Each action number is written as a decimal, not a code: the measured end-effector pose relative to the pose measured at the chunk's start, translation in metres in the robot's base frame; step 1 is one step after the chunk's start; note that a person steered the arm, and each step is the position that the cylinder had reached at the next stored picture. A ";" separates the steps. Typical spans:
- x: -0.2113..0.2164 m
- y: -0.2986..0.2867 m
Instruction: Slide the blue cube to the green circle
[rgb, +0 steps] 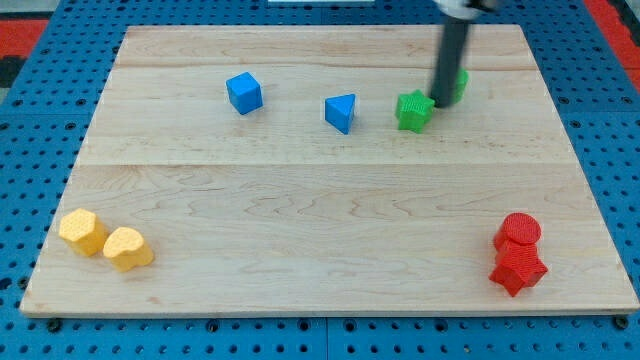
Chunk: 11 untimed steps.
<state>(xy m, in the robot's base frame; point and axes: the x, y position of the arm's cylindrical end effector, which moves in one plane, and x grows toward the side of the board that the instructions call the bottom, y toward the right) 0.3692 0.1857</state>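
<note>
The small blue cube (244, 93), one corner turned toward the view's bottom, sits on the wooden counter (320, 200). My tip (438, 99) stands well to its right, between the green star block (413, 111) and the green circle block (459, 84); there is no claw.

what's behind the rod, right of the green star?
A green block, mostly covered by the rod; only its right edge shows, so its shape is unclear. My tip sits between it and the green star.
</note>
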 end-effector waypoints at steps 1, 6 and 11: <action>0.029 -0.009; -0.112 0.048; 0.003 -0.120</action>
